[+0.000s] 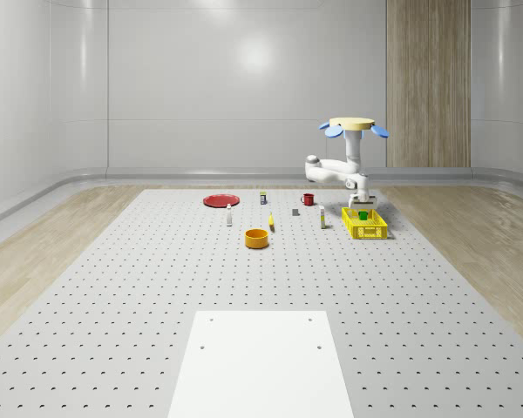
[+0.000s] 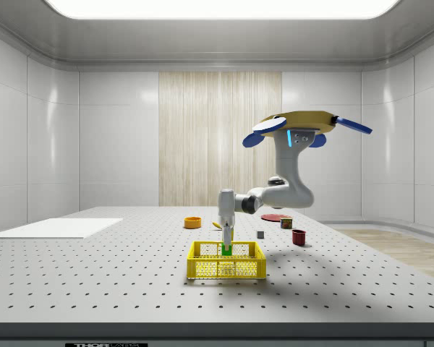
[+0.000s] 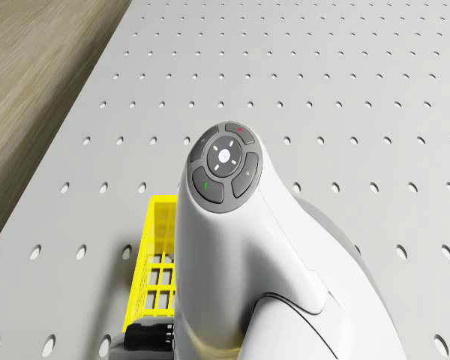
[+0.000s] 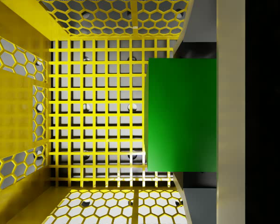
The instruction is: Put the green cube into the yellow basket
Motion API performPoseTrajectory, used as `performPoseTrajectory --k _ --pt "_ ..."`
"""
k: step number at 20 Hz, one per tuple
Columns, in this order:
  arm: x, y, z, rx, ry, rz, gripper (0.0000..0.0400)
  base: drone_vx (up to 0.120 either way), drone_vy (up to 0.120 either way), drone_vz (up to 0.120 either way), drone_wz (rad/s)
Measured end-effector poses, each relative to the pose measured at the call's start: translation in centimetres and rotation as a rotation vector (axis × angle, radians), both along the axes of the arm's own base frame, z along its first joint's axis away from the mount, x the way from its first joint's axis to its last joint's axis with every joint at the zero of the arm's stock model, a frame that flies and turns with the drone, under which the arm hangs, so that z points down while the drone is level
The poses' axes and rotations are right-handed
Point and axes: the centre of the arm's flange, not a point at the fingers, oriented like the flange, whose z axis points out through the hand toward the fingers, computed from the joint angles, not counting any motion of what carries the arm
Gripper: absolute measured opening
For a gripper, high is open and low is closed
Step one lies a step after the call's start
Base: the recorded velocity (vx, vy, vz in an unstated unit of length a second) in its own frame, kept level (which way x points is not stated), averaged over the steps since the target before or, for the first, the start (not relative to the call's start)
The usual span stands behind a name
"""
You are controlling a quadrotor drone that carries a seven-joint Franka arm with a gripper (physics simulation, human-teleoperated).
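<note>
At yellow basket's rim: green cube (image 4: 182,114) between fingers (image 4: 198,193).

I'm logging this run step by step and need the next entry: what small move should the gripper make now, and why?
Probably lower the cube further into the basket before opening the fingers. The green cube is held in the gripper, which is only at about the height of the yellow basket's rim; in the wrist view the basket's grid floor lies well below the cube. The drone hovers above the table beside the basket, and the gripper still needs to go lower before letting go.
</note>
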Motion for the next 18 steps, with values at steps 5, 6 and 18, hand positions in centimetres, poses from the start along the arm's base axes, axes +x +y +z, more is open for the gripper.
performPoseTrajectory --k 5,6,18 --pt "0.0 0.0 2.0 0.000 0.000 0.000 0.0251 0.000 0.000 0.000 0.000" --pt "0.0 0.0 2.3 0.000 0.000 0.000 0.0251 0.000 0.000 0.000 0.000" --pt "0.0 0.0 1.4 -0.002 0.000 -0.003 0.0390 0.000 0.000 0.000 0.000"
